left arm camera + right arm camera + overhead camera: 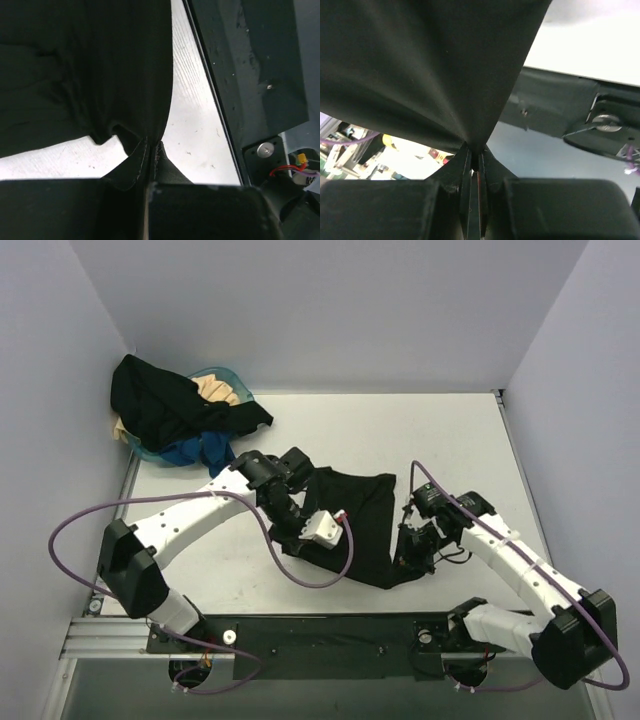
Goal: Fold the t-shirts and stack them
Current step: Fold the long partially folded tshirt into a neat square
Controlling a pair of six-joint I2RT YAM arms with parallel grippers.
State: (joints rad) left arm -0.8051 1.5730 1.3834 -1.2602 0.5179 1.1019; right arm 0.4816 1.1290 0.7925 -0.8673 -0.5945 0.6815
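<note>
Where viewed from above, shows black t-shirt point(365, 508) over table point(450, 430), pinched tight by left claw point(150, 177) and right claw point(476, 167).

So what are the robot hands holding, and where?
Both hold the black t-shirt: the left gripper pinches its stitched edge, the right gripper a bunched edge.

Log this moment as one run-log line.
left fingers: shut on black t-shirt | right fingers: shut on it | other shirts: on teal basket
</note>
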